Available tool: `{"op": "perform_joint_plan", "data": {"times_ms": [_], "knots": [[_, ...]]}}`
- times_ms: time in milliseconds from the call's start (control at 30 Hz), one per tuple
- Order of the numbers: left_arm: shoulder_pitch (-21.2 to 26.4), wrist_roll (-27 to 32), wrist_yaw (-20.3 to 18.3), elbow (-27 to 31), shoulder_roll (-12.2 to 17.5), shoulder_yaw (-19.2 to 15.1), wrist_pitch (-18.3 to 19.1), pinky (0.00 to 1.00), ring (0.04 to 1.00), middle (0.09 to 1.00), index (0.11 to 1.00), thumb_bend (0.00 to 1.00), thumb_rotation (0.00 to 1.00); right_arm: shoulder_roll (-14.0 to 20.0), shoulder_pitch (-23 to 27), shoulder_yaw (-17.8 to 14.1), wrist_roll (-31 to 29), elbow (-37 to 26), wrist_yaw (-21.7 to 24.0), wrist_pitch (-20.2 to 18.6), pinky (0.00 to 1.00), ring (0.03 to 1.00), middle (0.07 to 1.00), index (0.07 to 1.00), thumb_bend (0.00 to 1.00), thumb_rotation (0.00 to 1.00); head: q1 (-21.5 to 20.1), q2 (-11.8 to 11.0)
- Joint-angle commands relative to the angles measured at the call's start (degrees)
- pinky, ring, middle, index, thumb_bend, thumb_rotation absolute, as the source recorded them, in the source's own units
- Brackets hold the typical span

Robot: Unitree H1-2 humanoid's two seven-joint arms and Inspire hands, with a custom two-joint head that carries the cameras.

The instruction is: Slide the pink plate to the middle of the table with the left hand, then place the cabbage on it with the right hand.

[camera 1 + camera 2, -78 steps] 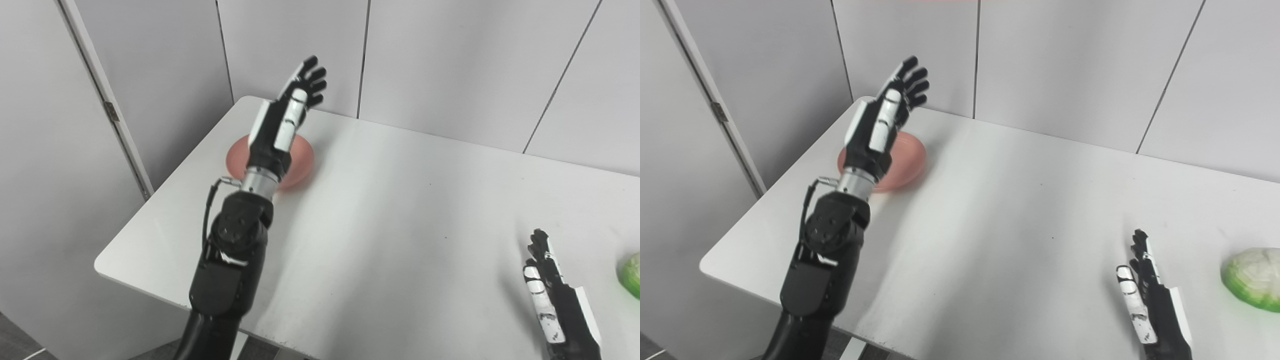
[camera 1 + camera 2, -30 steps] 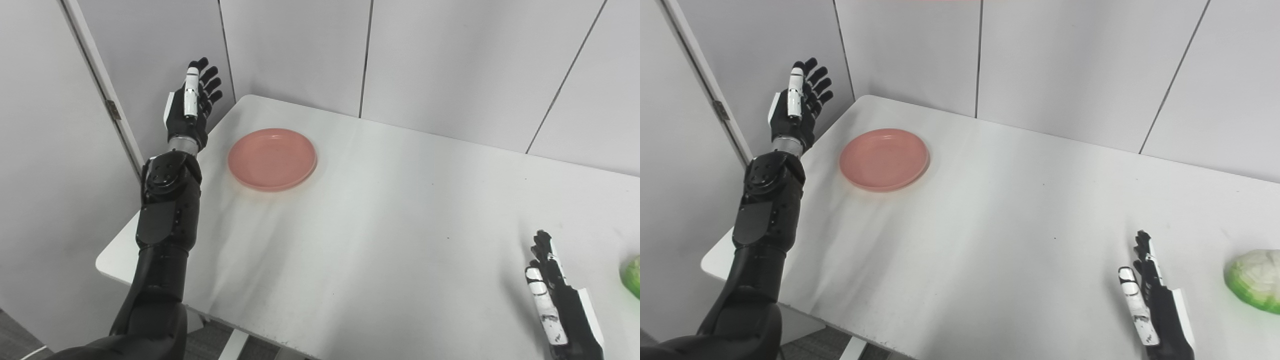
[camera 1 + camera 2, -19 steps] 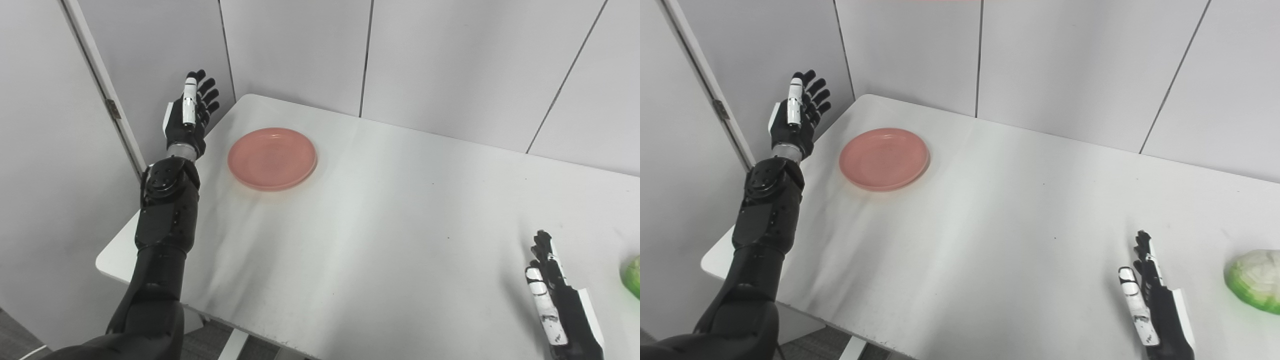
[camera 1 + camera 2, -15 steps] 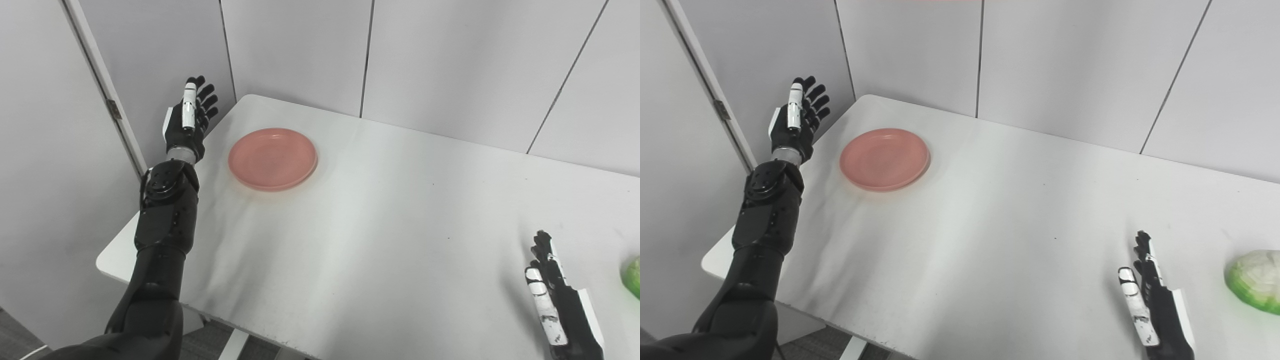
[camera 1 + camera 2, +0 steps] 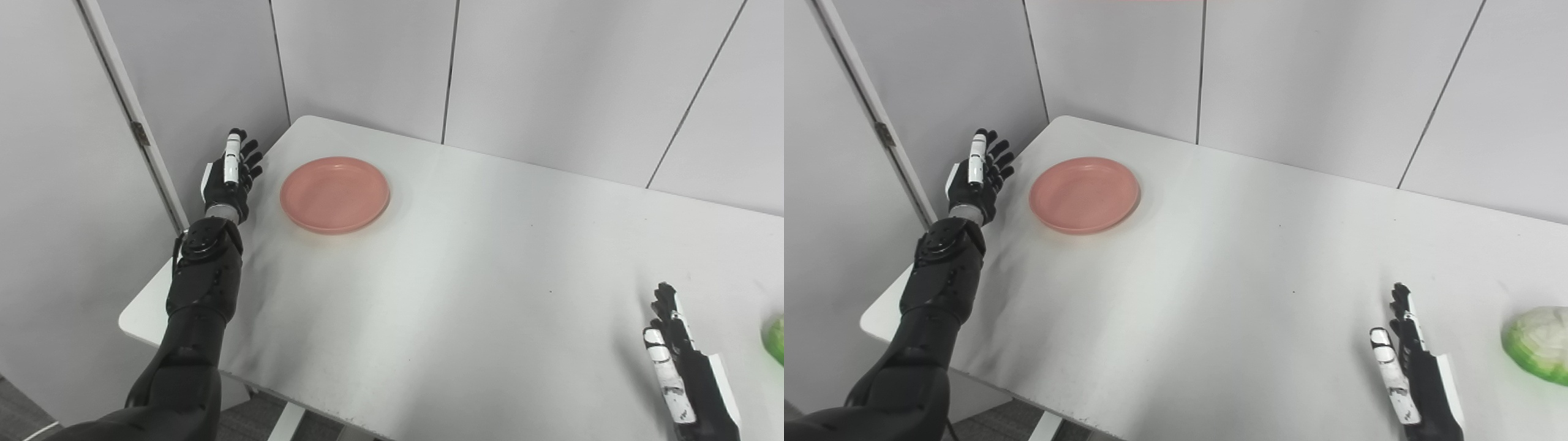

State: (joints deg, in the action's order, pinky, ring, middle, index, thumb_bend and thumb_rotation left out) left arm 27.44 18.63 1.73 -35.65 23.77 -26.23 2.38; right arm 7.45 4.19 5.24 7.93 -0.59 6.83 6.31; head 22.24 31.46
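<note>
Pale grey wall panels [image 5: 551,79] stand behind a white tabletop [image 5: 465,263]. The pink plate [image 5: 335,194] lies flat near the tabletop's far left corner, with nothing on it. The right eye view shows most of the green and white cabbage [image 5: 1538,345] at the near right edge; the left eye view catches only a green sliver of it. The left robot hand [image 5: 229,177] is raised just beyond the tabletop's left edge, left of the plate and apart from it, fingers spread, holding nothing. The right robot hand [image 5: 1410,364] hovers low at the near right, fingers straight, empty, left of the cabbage and clear of it.
</note>
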Motion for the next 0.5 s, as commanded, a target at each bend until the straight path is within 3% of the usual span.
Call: {"op": "perform_joint_plan", "data": {"times_ms": [0, 467], "knots": [[2.56, -0.87, 0.08, -0.36, 1.75, 0.57, -3.04, 0.91, 0.904, 0.905, 0.900, 0.42, 1.00, -0.52, -0.72, 0.31, -0.09, 0.72, -0.52, 1.19, 0.98, 0.994, 1.000, 1.000, 0.24, 1.00, 0.04, 0.00], [2.48, -1.69, 0.76, -5.58, -1.15, 3.40, -6.13, 0.90, 0.894, 0.887, 0.882, 0.40, 1.00, -0.57, -0.79, 0.29, -0.37, 0.92, -0.44, 1.83, 0.97, 0.992, 1.000, 1.000, 0.23, 1.00, -0.34, 0.26]]}}
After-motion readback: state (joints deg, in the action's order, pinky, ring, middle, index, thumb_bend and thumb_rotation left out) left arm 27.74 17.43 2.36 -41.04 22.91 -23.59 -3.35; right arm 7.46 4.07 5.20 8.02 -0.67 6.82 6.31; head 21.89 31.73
